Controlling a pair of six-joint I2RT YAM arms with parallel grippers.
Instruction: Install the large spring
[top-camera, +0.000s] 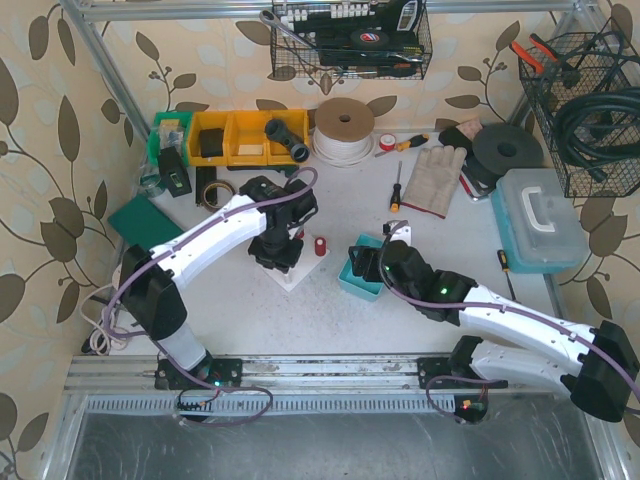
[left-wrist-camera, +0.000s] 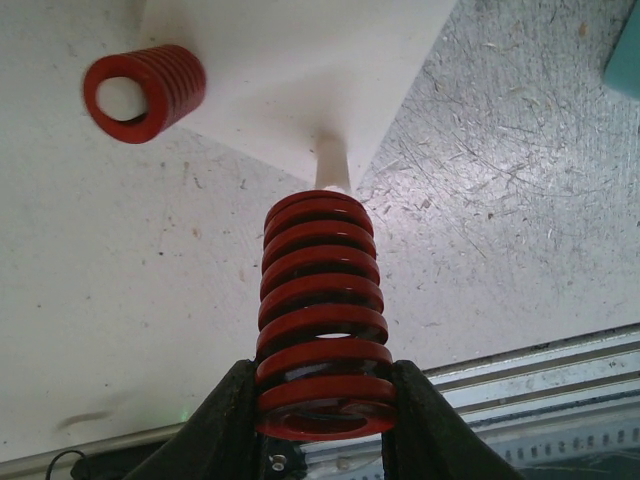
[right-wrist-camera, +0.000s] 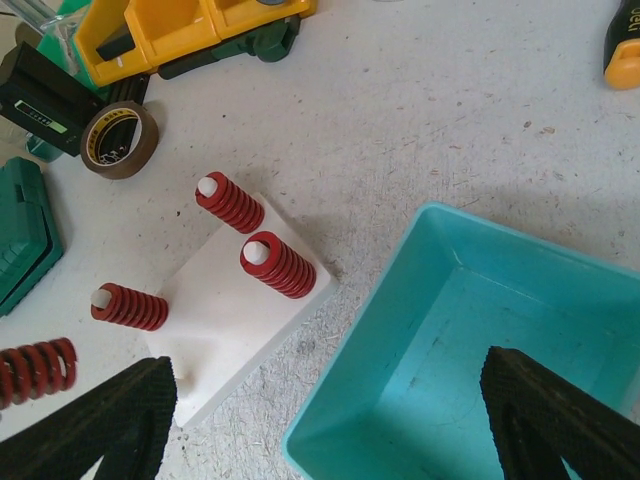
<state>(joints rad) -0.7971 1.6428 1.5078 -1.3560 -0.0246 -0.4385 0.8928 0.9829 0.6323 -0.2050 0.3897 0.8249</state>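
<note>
The left gripper (left-wrist-camera: 322, 420) has its two black fingers (left-wrist-camera: 235, 420) squeezed on the big red spring (left-wrist-camera: 320, 300), holding it at its near end. The spring points away from the camera toward a bare white peg (left-wrist-camera: 330, 165). The peg stands near a corner of the white plate (left-wrist-camera: 290, 70). The top of the peg shows just past the far end of the spring, and it is hard to tell if they touch. A smaller red spring (left-wrist-camera: 143, 92) already sits on another peg of the plate, off to the side and well apart from the big one. The plate lies on the scratched grey table (left-wrist-camera: 500, 200).

The right gripper (right-wrist-camera: 335, 410) is spread wide and holds nothing. It hangs over the blue box (right-wrist-camera: 400, 320), which sits just beside the plate. From this side, three red springs (right-wrist-camera: 278, 264) stand on pegs. One finger (right-wrist-camera: 110, 420) is just beside the near corner of the plate. One more spring at the left edge (right-wrist-camera: 35, 368) is cut off, so what holds it cannot be seen.

Farther back are a roll of tape (right-wrist-camera: 118, 138), a yellow tray (right-wrist-camera: 180, 30) and a green case (right-wrist-camera: 20, 230). From above, the left arm covers most of the plate.
</note>
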